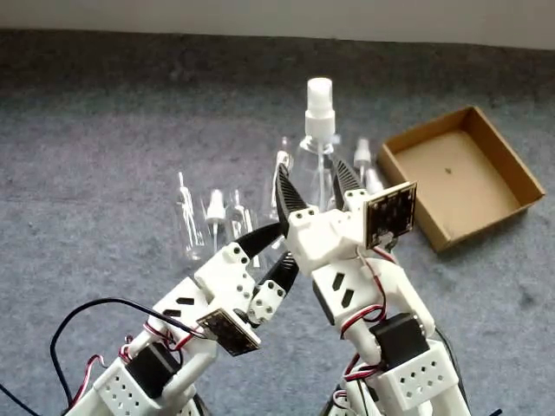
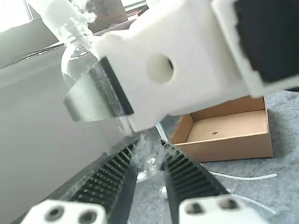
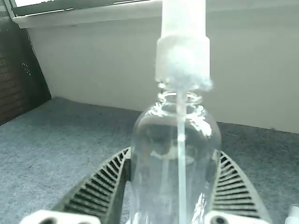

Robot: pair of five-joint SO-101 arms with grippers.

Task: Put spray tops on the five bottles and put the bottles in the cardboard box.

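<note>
From above: shows the right gripper (image 1: 308, 166) clamped on a clear bottle (image 1: 316, 154) at mid-table, with a white spray top (image 1: 319, 108) on its neck. Puts the left gripper (image 1: 290, 243) just beside and below the right one, fingers narrowly apart. Places the cardboard box (image 1: 468, 182) right of the bottle, near but apart, open side up, with a strip of grey table (image 1: 104, 139) between. Leaves a broad grey surface beyond, up to the far edge under a pale wall (image 1: 260, 17). Shows more clear bottles (image 1: 187, 227) grouped left of the grippers.

From the left wrist: looks along 2 black ribbed fingers with a narrow gap and a bit of clear plastic in line with it; cannot tell whether touched. Has the right gripper's white body close overhead. Shows the box beyond, with a dark speck (image 2: 215, 133) on its floor too small to read, and a thin white tube (image 2: 243, 176) lying on the table just before the box's front wall.

From the right wrist: frames the bottle between both ribbed fingers, touching each. Shows the spray top's collar at the neck rim, threads bare beneath, and the dip tube hanging straight down inside.
</note>
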